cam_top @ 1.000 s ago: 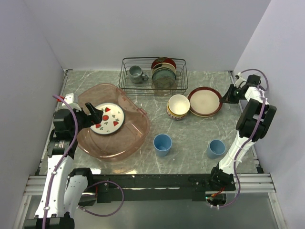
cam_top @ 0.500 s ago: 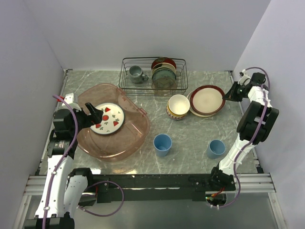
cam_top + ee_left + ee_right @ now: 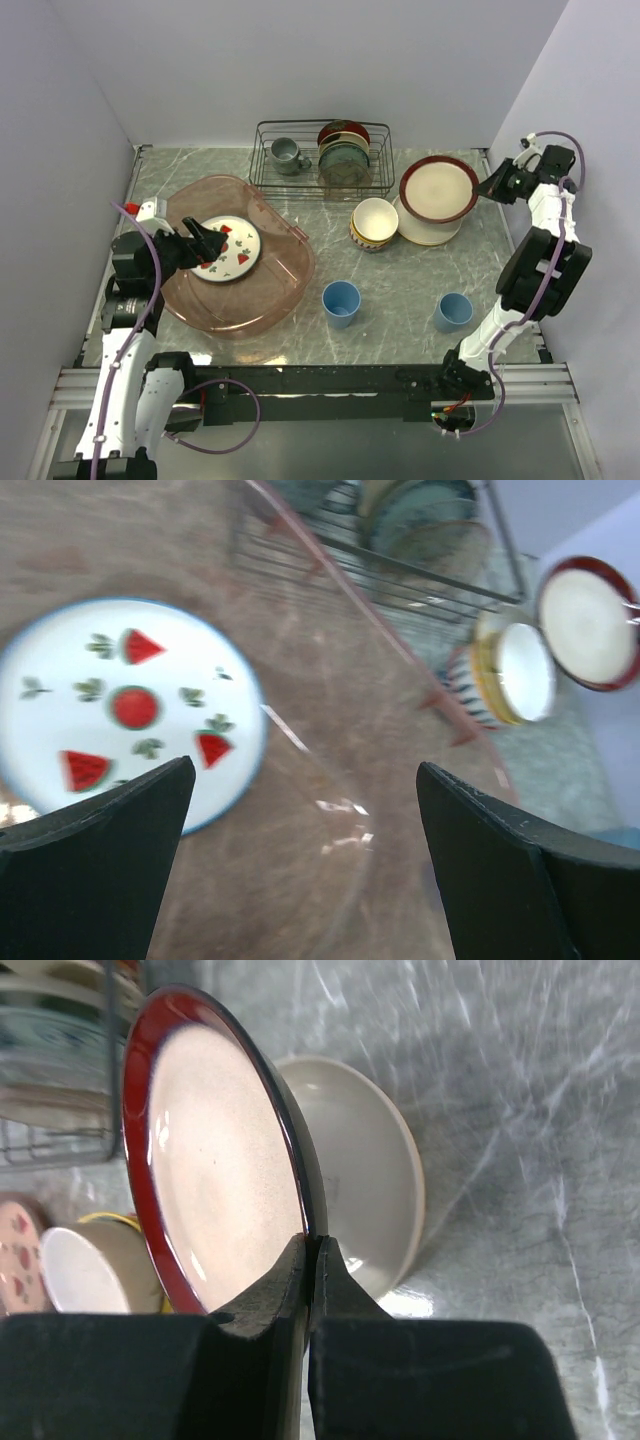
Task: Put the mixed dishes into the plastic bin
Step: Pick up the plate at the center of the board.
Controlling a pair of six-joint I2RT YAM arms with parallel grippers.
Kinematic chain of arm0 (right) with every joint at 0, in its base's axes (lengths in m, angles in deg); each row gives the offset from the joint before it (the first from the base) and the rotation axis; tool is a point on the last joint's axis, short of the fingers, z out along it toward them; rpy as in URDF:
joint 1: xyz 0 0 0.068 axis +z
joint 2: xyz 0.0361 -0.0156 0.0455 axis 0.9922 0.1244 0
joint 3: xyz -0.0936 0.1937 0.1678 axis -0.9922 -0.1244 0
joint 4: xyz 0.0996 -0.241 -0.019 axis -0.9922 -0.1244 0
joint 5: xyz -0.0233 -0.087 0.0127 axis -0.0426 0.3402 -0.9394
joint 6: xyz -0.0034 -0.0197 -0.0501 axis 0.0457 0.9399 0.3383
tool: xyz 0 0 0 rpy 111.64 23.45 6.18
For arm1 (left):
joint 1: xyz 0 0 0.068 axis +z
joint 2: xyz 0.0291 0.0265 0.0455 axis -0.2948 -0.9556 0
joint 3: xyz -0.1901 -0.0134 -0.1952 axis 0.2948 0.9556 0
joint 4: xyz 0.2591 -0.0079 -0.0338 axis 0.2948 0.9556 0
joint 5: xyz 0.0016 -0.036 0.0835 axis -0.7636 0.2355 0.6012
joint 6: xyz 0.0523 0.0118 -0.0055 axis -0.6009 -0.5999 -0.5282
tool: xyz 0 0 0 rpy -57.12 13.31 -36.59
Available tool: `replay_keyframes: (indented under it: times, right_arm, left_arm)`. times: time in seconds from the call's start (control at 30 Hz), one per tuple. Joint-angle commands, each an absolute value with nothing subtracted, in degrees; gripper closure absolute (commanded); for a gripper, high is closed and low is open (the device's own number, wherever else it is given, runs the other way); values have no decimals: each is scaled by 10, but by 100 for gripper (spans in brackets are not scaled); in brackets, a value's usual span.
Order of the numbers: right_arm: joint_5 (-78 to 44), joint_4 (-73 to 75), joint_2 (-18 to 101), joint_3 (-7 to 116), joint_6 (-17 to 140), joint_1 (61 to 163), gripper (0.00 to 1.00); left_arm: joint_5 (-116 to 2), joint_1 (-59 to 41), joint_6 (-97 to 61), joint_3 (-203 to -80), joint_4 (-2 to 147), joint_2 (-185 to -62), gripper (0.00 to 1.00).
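The strawberry-print plate point(image 3: 228, 248) point(image 3: 130, 705) lies flat inside the pinkish plastic bin point(image 3: 270, 290) point(image 3: 380, 780). My left gripper point(image 3: 205, 240) point(image 3: 305, 770) hovers over the bin beside that plate, open and holding nothing. My right gripper point(image 3: 490, 188) point(image 3: 310, 1245) is shut on the near edge of the red-rimmed plate point(image 3: 438, 190) point(image 3: 215, 1170), which hangs tilted above the cream plate point(image 3: 425, 232) point(image 3: 360, 1190). A cream bowl point(image 3: 375, 220) point(image 3: 520, 670) sits nested in a patterned bowl. Two light-blue cups point(image 3: 341, 300) point(image 3: 453, 311) stand near the front.
A black wire rack point(image 3: 320, 158) at the back holds a grey mug point(image 3: 287, 154) and upright dark plates point(image 3: 343, 150). Walls close in on the left, right and back. The right arm reaches along the right wall.
My right gripper has lifted the red-rimmed plate off the cream plate and carried it up and back, tilting it. The left gripper has shifted slightly over the bin, still open.
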State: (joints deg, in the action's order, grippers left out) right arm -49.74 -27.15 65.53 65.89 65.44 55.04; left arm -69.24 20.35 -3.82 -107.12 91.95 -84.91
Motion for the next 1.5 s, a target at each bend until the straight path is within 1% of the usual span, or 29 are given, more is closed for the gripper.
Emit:
replay_keyframes:
  times: [0.0, 0.07, 0.17, 0.23, 0.37, 0.43, 0.5, 0.63, 0.7, 0.73, 0.8, 0.83, 0.87, 1.03, 1.07, 1.2, 1.37, 1.4, 1.47]
  right_arm:
    - [-571, -199, 588, 649, 585, 539, 100]
    - [-576, -194, 576, 642, 579, 538, 100]
    - [-592, -189, 558, 636, 574, 533, 100]
    - [-606, -188, 549, 633, 567, 533, 100]
    - [-639, -190, 525, 619, 554, 533, 100]
    - [-651, -185, 513, 610, 548, 534, 100]
    - [-666, -186, 496, 597, 546, 534, 100]
    - [-691, -182, 469, 575, 538, 535, 100]
    - [-702, -184, 454, 561, 536, 536, 100]
    - [-708, -184, 448, 552, 535, 536, 100]
    - [-721, -189, 434, 546, 536, 538, 100]
    - [-724, -196, 431, 540, 539, 539, 100]
    - [-731, -197, 422, 536, 539, 540, 100]
    - [-756, -211, 397, 524, 541, 550, 100]
    - [-759, -215, 395, 523, 545, 552, 100]
    - [-773, -224, 380, 510, 551, 561, 100]
    - [-782, -225, 359, 489, 555, 578, 100]
    - [-782, -225, 356, 485, 554, 583, 100]
    - [-782, -220, 349, 477, 553, 589, 100]
  left_arm:
    - [-802, 204, 75, -1042, 813, -840, 1]
    - [-843, 203, 117, -1027, 754, -843, 1]
    - [-872, 203, 187, -1021, 685, -857, 1]
    - [-891, 203, 226, -1023, 662, -865, 1]
    - [-895, 184, 274, -1037, 608, -887, 1]
    - [-875, 175, 289, -1047, 602, -897, 1]
    - [-852, 123, 293, -1063, 597, -918, 1]
    - [-757, 29, 288, -1102, 592, -986, 1]
    - [-729, -25, 286, -1131, 587, -1017, 1]
    - [-695, -42, 285, -1142, 587, -1051, 1]
    - [-660, -94, 275, -1184, 593, -1088, 1]
    - [-647, -110, 271, -1200, 604, -1129, 1]
    - [-622, -138, 263, -1237, 612, -1153, 1]
    - [-576, -203, 236, -1364, 680, -1299, 1]
    - [-568, -218, 229, -1396, 700, -1314, 1]
    - [-519, -246, 215, -1457, 743, -1371, 1]
    - [-505, -274, 205, -1512, 783, -1423, 1]
    - [-505, -277, 204, -1516, 786, -1428, 2]
    - [-506, -283, 202, -1522, 787, -1436, 8]
